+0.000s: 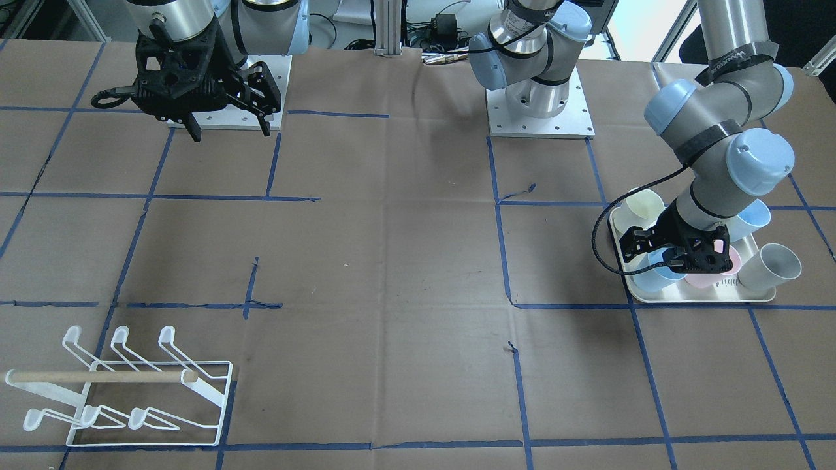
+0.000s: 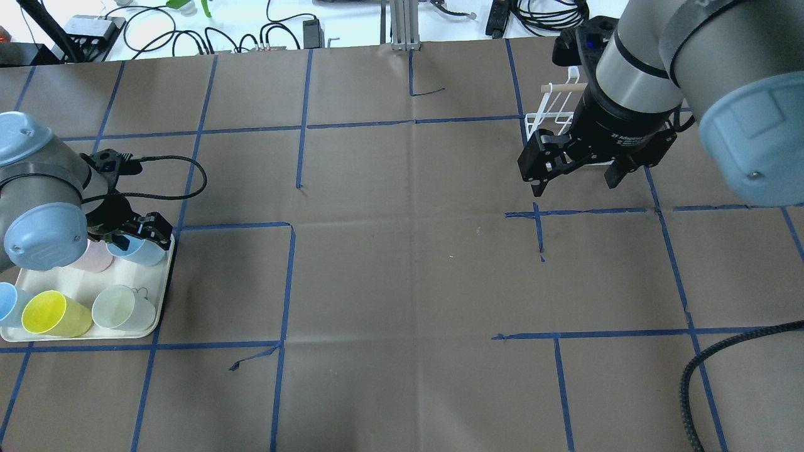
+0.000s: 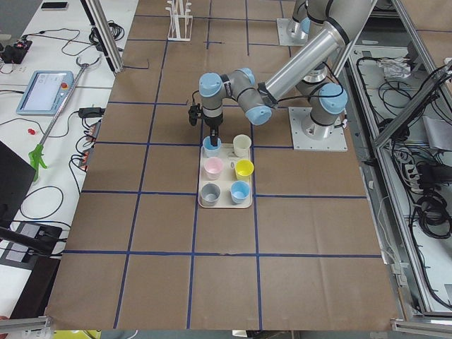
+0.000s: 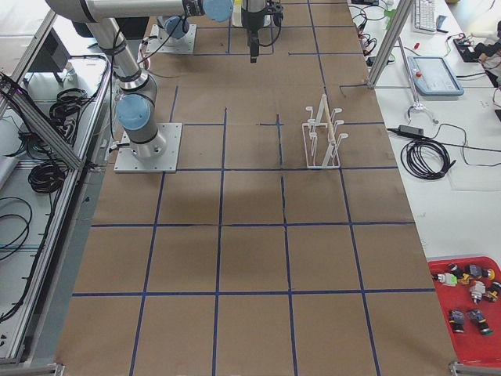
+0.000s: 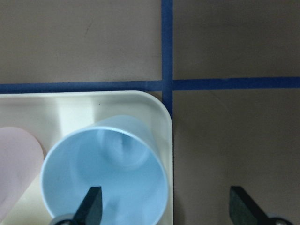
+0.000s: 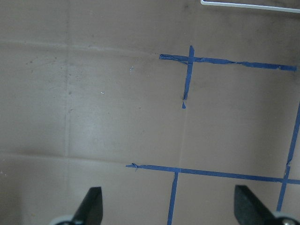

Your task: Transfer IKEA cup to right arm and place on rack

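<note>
The pale blue plastic cup (image 5: 105, 173) stands upright, mouth up, in a corner of the cream rectangular tray (image 5: 117, 101), directly under the left gripper (image 5: 166, 206). That gripper's jaws are spread. One finger (image 5: 91, 206) lines up over the cup's mouth and the other sits outside, so the cup wall lies between them. The left arm is judged far the nearer.

The tray also holds a pink cup (image 3: 213, 167), a yellow cup (image 3: 244, 168), a grey cup (image 3: 210, 191), a cream cup (image 3: 242, 145) and a second blue cup (image 3: 240, 191).

The right gripper (image 2: 575, 185), jaws spread and holding nothing, hangs well apart, near the white wire rack (image 1: 98, 376).
</note>
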`<state>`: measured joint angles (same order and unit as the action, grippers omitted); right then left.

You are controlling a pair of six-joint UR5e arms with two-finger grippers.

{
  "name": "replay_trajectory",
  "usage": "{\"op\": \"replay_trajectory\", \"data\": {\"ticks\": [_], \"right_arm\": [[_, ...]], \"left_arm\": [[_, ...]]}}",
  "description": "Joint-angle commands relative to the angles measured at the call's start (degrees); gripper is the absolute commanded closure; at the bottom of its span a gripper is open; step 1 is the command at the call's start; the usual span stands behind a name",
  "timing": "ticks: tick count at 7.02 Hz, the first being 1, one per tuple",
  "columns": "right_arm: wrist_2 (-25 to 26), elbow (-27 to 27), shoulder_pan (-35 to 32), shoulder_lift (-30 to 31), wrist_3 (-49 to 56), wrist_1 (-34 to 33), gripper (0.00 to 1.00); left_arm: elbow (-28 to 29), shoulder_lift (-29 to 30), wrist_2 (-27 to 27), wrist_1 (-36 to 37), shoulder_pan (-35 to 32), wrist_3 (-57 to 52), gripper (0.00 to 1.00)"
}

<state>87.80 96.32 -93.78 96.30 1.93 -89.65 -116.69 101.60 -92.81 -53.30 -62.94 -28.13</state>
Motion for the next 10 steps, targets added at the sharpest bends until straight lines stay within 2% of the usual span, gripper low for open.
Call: {"op": "replay_trajectory", "data": {"ticks": [1, 4, 5, 6, 7, 8, 9, 10], "right_arm": [[-0.1, 0.0, 0.0, -0.1, -0.1, 0.0, 0.0], [-0.4, 0.0, 0.0, 0.0, -0.1, 0.1, 0.0], [-0.7, 0.0, -0.1, 0.0, -0.3, -0.5, 0.0], [-3.5, 0.2, -0.2, -0.1, -0.4, -1.1, 0.0], [-7.4, 1.1, -0.2, -0.8, -0.4, -4.5, 0.0], [-9.3, 2.4, -0.3, -2.1, -0.5, -10.7, 0.0], [-12.4, 3.7, -0.3, -3.1, -0.5, -15.5, 0.0], [-17.9, 4.2, -0.3, -4.1, -0.5, -21.6, 0.0]], "left_arm": [[0.3, 0.2, -0.2, -0.1, 0.0, 0.0, 1.0], [0.6, -0.3, 0.4, -0.1, 0.0, -0.1, 1.0], [2.8, -1.6, 0.3, -1.0, -0.3, 0.0, 1.0], [8.0, -2.4, 0.3, -6.7, -0.6, 0.0, 1.0], [16.5, -2.9, 0.4, -17.7, -0.8, 0.1, 1.0], [23.9, -2.0, 0.7, -26.1, -0.9, 0.2, 1.0], [27.9, -1.4, 2.4, -29.5, -0.9, 0.0, 1.0], [28.5, -1.0, 3.9, -30.2, -1.0, -0.3, 1.0]]}}
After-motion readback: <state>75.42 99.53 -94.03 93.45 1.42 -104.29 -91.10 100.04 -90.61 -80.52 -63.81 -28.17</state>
